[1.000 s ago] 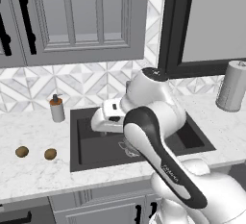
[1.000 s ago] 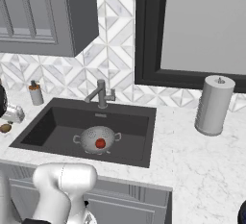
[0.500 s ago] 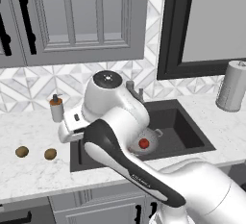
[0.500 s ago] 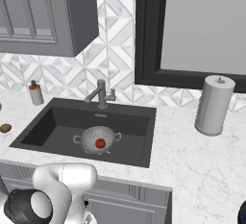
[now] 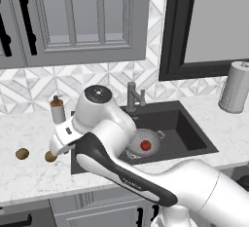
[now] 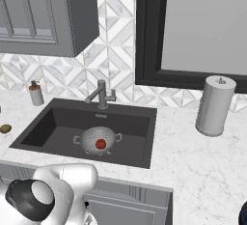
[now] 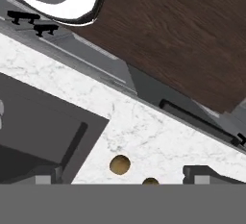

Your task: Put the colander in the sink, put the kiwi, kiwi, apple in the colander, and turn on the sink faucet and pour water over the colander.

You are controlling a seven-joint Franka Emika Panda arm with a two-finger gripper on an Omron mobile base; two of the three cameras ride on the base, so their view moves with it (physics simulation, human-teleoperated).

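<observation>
The silver colander [image 5: 141,139] [image 6: 98,138] sits in the dark sink [image 5: 185,126] [image 6: 53,122] with the red apple [image 5: 145,145] [image 6: 100,144] inside it. Two brown kiwis [image 5: 22,153] [image 5: 50,157] lie on the counter left of the sink; one kiwi [image 6: 5,129] is at the right base view's left edge. My gripper [image 7: 127,174] hangs open above them, its hand over the nearer kiwi [image 7: 119,164], the other kiwi [image 7: 150,181] just beyond. The faucet [image 5: 131,96] [image 6: 101,93] stands behind the sink, no water running.
A soap dispenser [image 5: 57,109] [image 6: 34,93] stands on the counter at the sink's back left. A paper towel roll [image 5: 236,87] [image 6: 214,105] is on the right counter. Wall cabinets hang above; the counter's front edge [image 7: 96,69] is near the kiwis.
The arm has swung left from over the sink to over the counter beside the kiwis, uncovering the colander and apple. The jaws stayed open.
</observation>
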